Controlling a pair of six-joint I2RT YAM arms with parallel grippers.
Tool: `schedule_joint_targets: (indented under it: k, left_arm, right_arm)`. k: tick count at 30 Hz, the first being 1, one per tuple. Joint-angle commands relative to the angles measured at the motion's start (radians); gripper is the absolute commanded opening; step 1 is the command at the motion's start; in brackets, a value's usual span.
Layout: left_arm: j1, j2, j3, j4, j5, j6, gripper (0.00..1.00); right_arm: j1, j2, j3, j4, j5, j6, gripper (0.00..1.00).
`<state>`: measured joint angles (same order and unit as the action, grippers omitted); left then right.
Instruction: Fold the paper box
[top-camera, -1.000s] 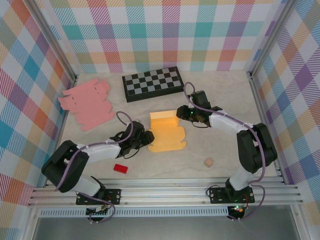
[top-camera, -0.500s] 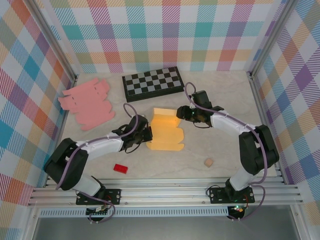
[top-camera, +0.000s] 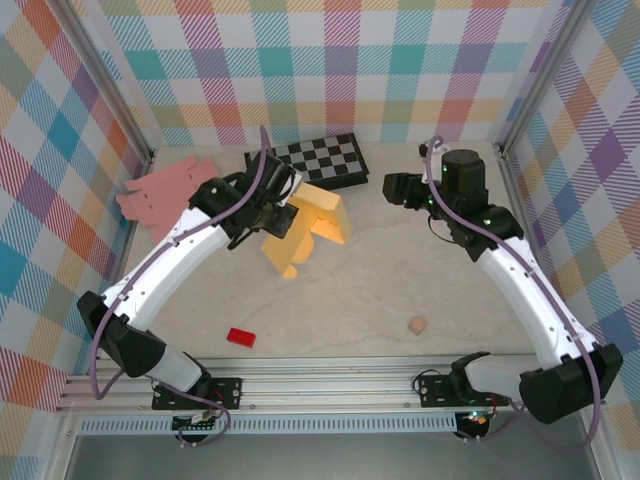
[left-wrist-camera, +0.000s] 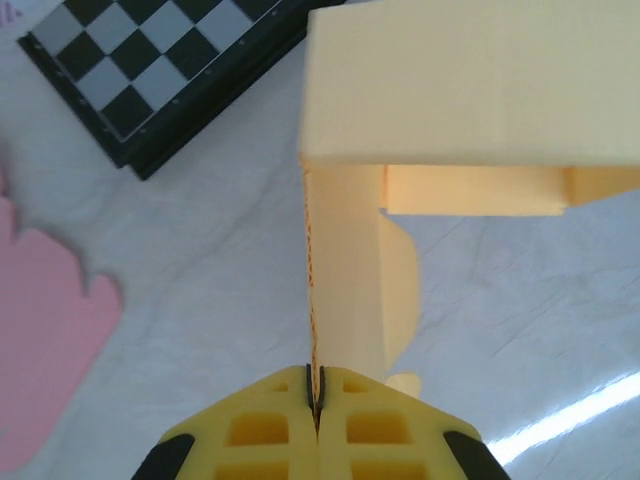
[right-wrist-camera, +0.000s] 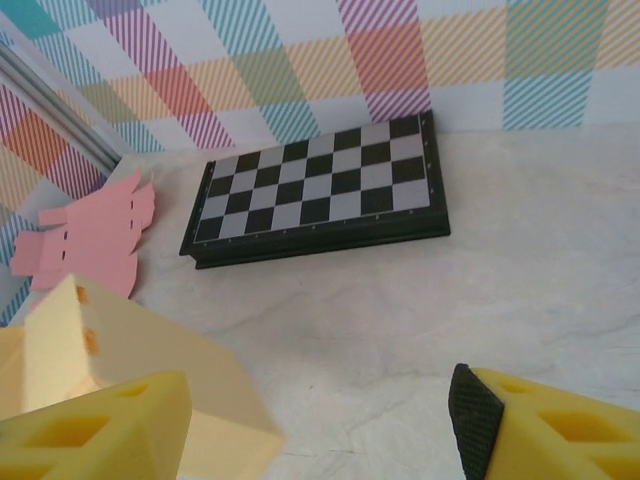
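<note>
Plaid walls ring a pale marbled table (top-camera: 400, 290). The left gripper (left-wrist-camera: 315, 385) is pinched shut on one thin flap of the half-folded yellow paper box (top-camera: 315, 228), which it holds tilted just near the black-and-white checkerboard (top-camera: 330, 160). With only that edge held, the flap may slip out or crease. A second ago the box sat partly folded mid-table between both grippers. Now the right gripper (right-wrist-camera: 320, 410) gapes empty, well apart to the right.

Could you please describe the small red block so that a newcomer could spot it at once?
Start at the pale marbled tabletop and look along its near edge, on the left arm's side. The small red rectangular block lies flat there, alone. Its bright red sets it apart from the small tan cube farther right.
</note>
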<state>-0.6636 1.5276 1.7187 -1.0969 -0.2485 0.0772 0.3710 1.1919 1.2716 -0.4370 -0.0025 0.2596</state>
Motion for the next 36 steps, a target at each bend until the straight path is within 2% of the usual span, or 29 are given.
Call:
schedule_joint_targets:
  k: [1, 3, 5, 7, 9, 14, 16, 19, 23, 29, 33, 35, 36]
  left_arm:
    - [-0.042, 0.036, 0.109, -0.317, -0.193, 0.158, 0.0]
    - [-0.093, 0.029, 0.137, -0.359, -0.31, 0.205, 0.01]
    - [-0.164, 0.035, 0.133, -0.41, -0.525, 0.291, 0.01]
    - [-0.237, 0.007, 0.05, -0.394, -0.696, 0.415, 0.0]
    - [-0.288, -0.02, -0.017, -0.374, -0.798, 0.511, 0.0]
    - [-0.371, -0.035, -0.08, -0.32, -0.853, 0.682, 0.0]
    - [-0.388, 0.02, -0.083, -0.369, -0.875, 0.676, 0.0]
    - [-0.391, 0.134, -0.047, -0.438, -0.837, 0.607, 0.0]
    - [-0.407, 0.267, -0.035, -0.397, -0.845, 0.627, 0.0]
    - [-0.461, 0.483, 0.069, -0.336, -0.785, 0.65, 0.0]
    - [-0.476, 0.597, 0.158, -0.281, -0.729, 0.645, 0.13]
    - [-0.476, 0.638, 0.204, -0.265, -0.703, 0.631, 0.3]
    - [-0.476, 0.652, 0.224, -0.261, -0.686, 0.622, 0.41]
  right_arm:
    - [0.0, -0.043, -0.05, -0.05, 0.044, -0.048, 0.71]
    - [0.0, -0.07, -0.082, -0.031, 0.054, -0.046, 0.72]
    - [0.0, -0.085, -0.102, -0.02, 0.062, -0.053, 0.73]
    - [-0.001, -0.089, -0.107, -0.029, 0.064, -0.063, 0.73]
    - [0.0, -0.093, -0.11, -0.043, 0.061, -0.068, 0.73]
    - [0.001, -0.144, -0.156, -0.037, 0.066, -0.066, 0.73]
    - [-0.002, -0.166, -0.17, -0.041, 0.078, -0.065, 0.73]
    - [-0.002, -0.201, -0.19, -0.052, 0.102, -0.068, 0.73]
    - [-0.007, -0.254, -0.215, -0.059, 0.142, -0.078, 0.75]
    - [-0.018, -0.328, -0.246, -0.067, 0.171, -0.086, 0.76]
    - [-0.021, -0.348, -0.25, -0.074, 0.172, -0.088, 0.76]
    - [-0.023, -0.349, -0.247, -0.081, 0.172, -0.089, 0.76]
    - [-0.022, -0.35, -0.246, -0.086, 0.173, -0.09, 0.76]
